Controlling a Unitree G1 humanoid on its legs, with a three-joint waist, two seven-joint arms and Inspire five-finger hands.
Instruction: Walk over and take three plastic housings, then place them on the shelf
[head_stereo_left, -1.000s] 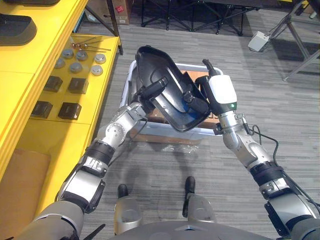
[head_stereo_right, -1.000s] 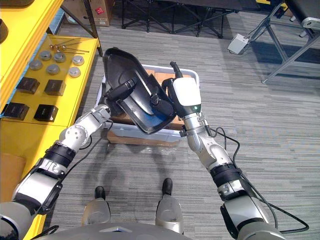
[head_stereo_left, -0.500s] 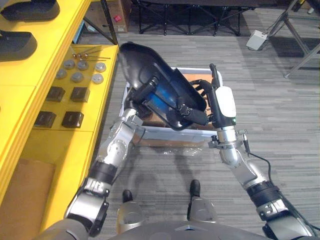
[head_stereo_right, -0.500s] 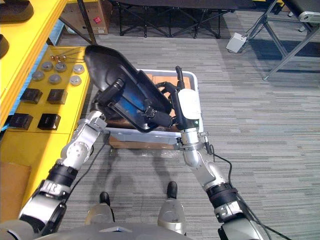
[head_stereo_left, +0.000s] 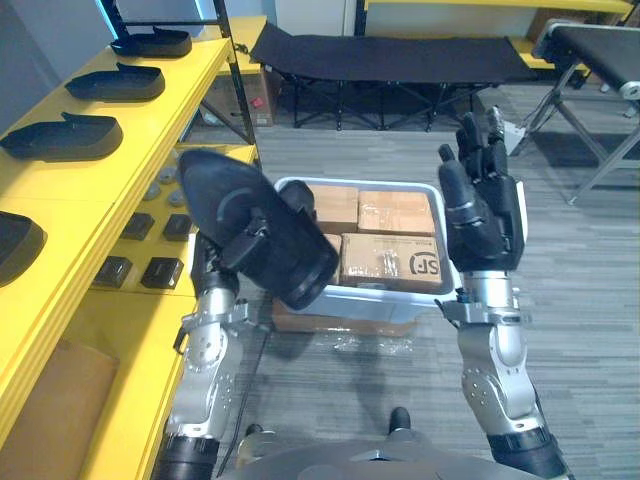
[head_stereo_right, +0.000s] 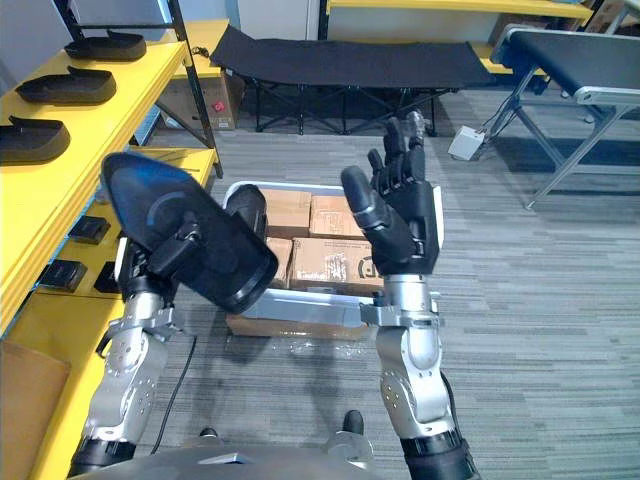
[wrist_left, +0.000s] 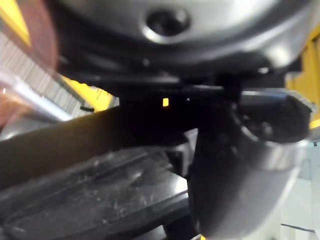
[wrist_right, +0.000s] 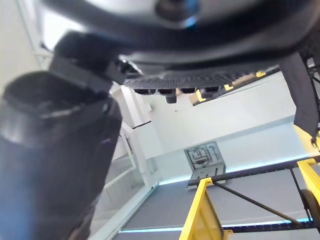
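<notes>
A large black plastic housing (head_stereo_left: 275, 250) is held up over the floor beside the yellow shelf (head_stereo_left: 150, 115). My left hand (head_stereo_left: 243, 245) is shut on it, thumb over its outer face, fingers hidden behind. In the left wrist view the housing's scratched surface (wrist_left: 95, 200) lies against the thumb (wrist_left: 240, 165). My right hand (head_stereo_left: 485, 215) stands raised to the right of the housing, open with straight fingers, apart from it and holding nothing. Several more black housings (head_stereo_left: 62, 135) lie in a row on the shelf's upper level.
A white bin (head_stereo_left: 380, 302) with cardboard boxes (head_stereo_left: 395, 255) stands on the floor between my arms. Small black blocks (head_stereo_left: 160, 272) and round metal parts sit on the shelf's lower level. A black folding cot (head_stereo_left: 390, 55) and a conveyor frame (head_stereo_left: 590, 45) stand farther back.
My right hand has let go of the housing, opened and risen. The left hand now holds the housing alone, shifted left towards the shelf. The camera has tilted up.
</notes>
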